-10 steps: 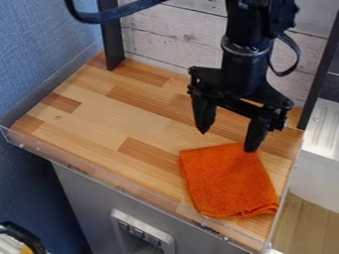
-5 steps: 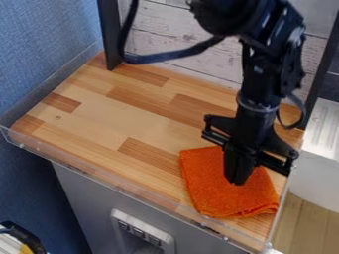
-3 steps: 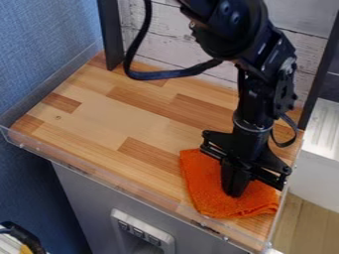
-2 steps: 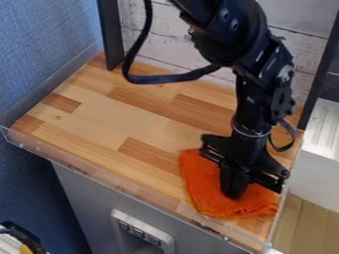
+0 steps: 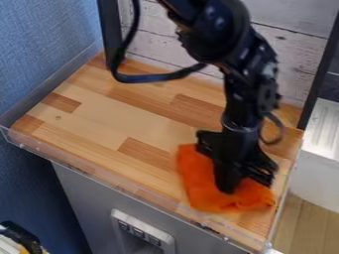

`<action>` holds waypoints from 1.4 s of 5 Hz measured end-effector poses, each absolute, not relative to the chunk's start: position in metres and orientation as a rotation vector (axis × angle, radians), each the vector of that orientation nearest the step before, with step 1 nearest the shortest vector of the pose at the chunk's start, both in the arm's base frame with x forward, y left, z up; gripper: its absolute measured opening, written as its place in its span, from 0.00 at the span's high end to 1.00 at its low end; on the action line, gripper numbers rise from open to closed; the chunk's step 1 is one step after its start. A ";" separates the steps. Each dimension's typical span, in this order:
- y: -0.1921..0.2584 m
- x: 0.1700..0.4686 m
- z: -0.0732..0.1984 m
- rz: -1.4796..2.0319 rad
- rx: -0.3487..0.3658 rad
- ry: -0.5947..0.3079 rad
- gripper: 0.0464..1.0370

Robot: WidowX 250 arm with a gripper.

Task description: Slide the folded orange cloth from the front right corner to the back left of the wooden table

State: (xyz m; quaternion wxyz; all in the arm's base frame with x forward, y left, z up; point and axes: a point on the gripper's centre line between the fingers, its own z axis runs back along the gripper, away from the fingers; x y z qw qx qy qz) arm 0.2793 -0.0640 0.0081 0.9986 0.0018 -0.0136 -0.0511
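Orange cloth (image 5: 197, 178) looks soft, light and floppy on the worktop (image 5: 99, 116); my narrow claw (image 5: 227, 189) pinches its middle, likely a good spot to hold.

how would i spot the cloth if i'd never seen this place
Find the wooden counter between the blue wall and the pale whitewashed boards. On its right-hand part, near the front edge, the black gripper comes down onto the cloth. It is soft, rumpled and bright orange, unlike the tan wood around it.
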 end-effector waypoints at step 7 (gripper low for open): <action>0.100 0.361 0.009 0.008 -0.007 -0.002 0.96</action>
